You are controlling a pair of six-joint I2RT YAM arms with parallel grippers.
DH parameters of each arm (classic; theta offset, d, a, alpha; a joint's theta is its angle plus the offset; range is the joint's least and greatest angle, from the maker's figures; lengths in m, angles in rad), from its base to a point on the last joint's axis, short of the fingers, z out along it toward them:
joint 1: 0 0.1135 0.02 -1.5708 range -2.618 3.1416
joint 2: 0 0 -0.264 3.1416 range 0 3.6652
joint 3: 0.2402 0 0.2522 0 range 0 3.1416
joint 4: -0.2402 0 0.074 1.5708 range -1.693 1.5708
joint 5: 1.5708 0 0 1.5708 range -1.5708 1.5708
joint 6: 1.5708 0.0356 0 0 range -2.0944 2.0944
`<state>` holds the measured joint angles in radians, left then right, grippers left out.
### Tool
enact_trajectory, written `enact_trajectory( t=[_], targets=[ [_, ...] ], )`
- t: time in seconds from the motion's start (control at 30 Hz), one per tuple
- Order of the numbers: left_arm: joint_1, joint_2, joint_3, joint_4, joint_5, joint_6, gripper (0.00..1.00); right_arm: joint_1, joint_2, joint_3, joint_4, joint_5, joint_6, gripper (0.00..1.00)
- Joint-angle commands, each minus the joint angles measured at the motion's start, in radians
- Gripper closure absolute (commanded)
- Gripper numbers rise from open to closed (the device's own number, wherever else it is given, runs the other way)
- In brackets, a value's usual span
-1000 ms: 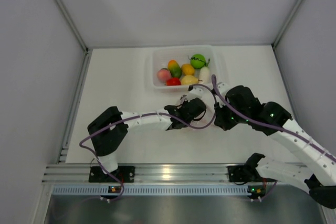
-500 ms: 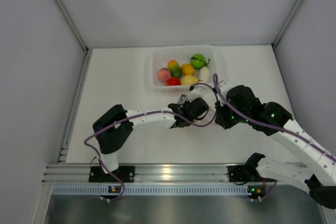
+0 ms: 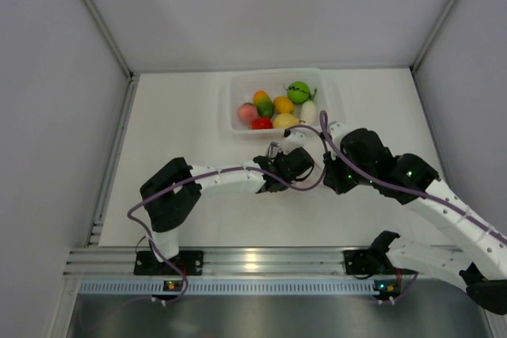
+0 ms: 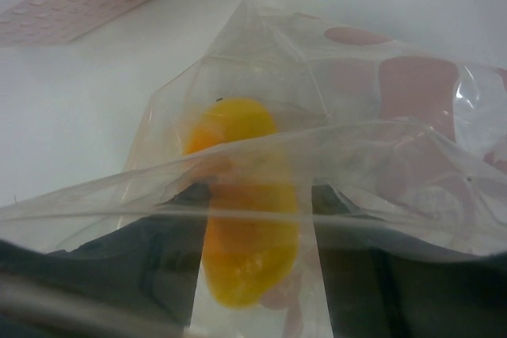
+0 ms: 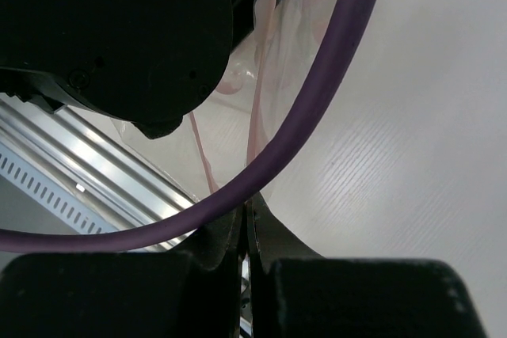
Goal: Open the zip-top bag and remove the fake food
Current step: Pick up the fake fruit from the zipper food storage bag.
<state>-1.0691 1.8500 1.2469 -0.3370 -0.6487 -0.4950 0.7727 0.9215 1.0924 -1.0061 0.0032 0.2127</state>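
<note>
We are noting the right gripper (image 5: 244,231) clamping an edge of the zip-top bag (image 4: 380,156), yellow fake food (image 4: 245,227) lying inside. The left gripper (image 3: 275,153) is part open.

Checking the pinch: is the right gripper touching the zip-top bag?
Touching. The right wrist view shows film of the zip-top bag running down between the fingertips of the shut right gripper.
</note>
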Motion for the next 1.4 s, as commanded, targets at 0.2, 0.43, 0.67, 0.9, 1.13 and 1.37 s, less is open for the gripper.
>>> enact_trajectory(
  t=[0.2,0.43,0.67,0.9,1.13,1.37],
  targets=[
    [0.118,0.057,-0.087,-0.162,-0.06,-0.042,0.38,0.02,-0.023,0.029,-0.086,-0.026,0.004,1.0],
    [0.135,0.083,-0.133,-0.158,-0.011,-0.091,0.3,0.02,-0.018,0.04,-0.089,-0.02,0.004,1.0],
    [0.138,0.104,-0.13,-0.125,0.032,-0.1,0.61,0.02,-0.015,0.035,-0.075,-0.026,0.007,1.0],
    [0.136,0.051,-0.148,-0.027,0.107,-0.079,1.0,0.019,-0.035,0.047,-0.017,-0.008,0.033,1.0],
    [0.116,-0.026,-0.168,0.027,0.179,-0.071,1.0,0.019,-0.056,0.061,0.177,-0.006,0.097,1.0],
    [0.098,-0.044,-0.164,0.03,0.185,-0.108,1.0,0.02,-0.027,0.021,0.336,0.136,0.204,0.74]
  ],
)
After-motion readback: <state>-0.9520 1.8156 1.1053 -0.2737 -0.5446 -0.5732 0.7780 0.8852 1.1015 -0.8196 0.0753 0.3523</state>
